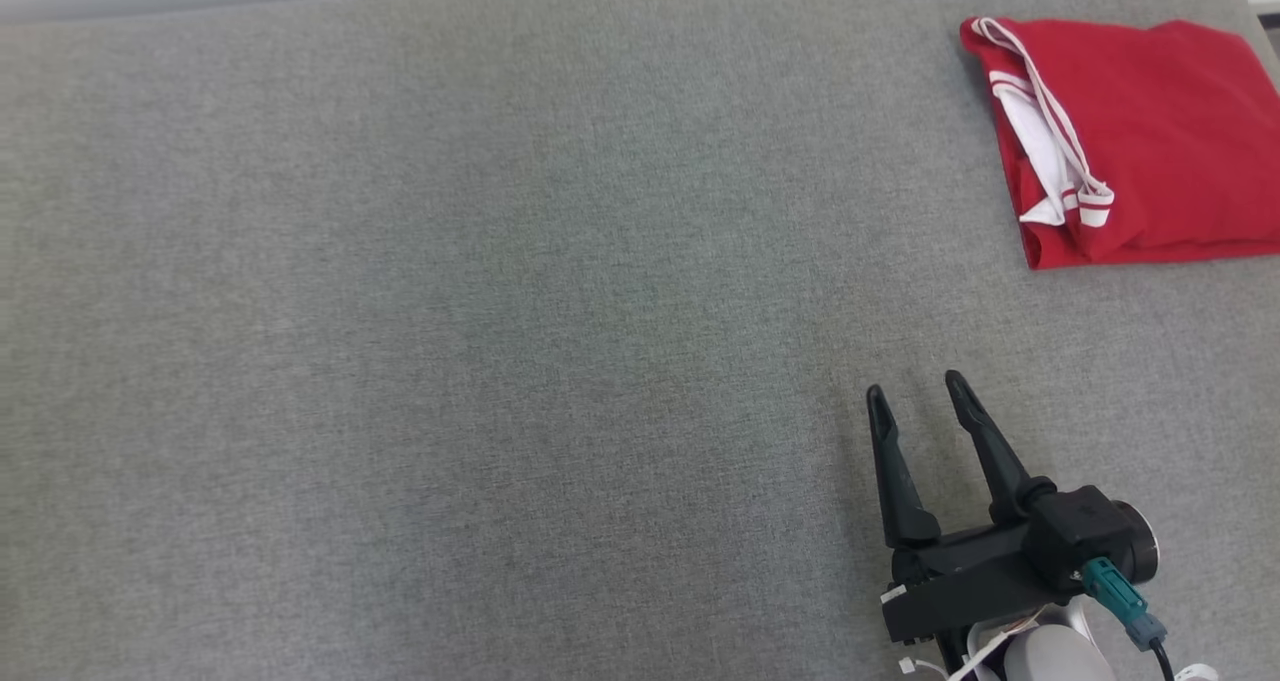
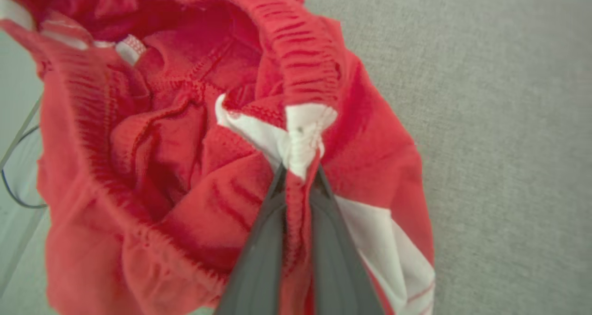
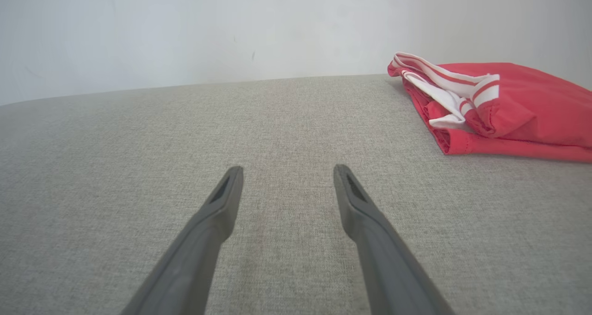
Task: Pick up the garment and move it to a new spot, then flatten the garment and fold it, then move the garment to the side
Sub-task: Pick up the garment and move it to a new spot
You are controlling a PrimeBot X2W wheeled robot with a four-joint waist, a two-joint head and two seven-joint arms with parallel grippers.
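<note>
**Left end effector clamps the garment's seam; right waits open**

The left end effector (image 2: 299, 171) is closed on the garment (image 2: 175, 167), a crumpled pair of red shorts. Its two dark fingers pinch a ridge of cloth where the elastic waistband (image 2: 300, 51) meets the white side panel (image 2: 393, 241). A seam there is probably a sound place to grip: the cloth is doubled and stitched, so it should slip less than a single layer once the weight hangs from it.

The garment lies bunched at an edge of the desk (image 1: 500, 311). In the left wrist view grey cloth runs along one side of it, and a pale surface with a thin dark cable (image 2: 14, 185) runs along the other. Which edge this is, and whether the garment is already off the surface, that view does not settle.

The right end effector (image 1: 916, 385) rests near the desk's near right edge with its fingers spread and nothing between them. From there it could likely take a second corner when flattening begins.

The head view gives the layout: a wide bare stretch of desk for spreading, and a folded red garment (image 1: 1150, 131) in the far right corner, well apart from the right end effector. The right wrist view shows that folded piece from low down, with its layers stacked and its white trim uppermost.
</note>
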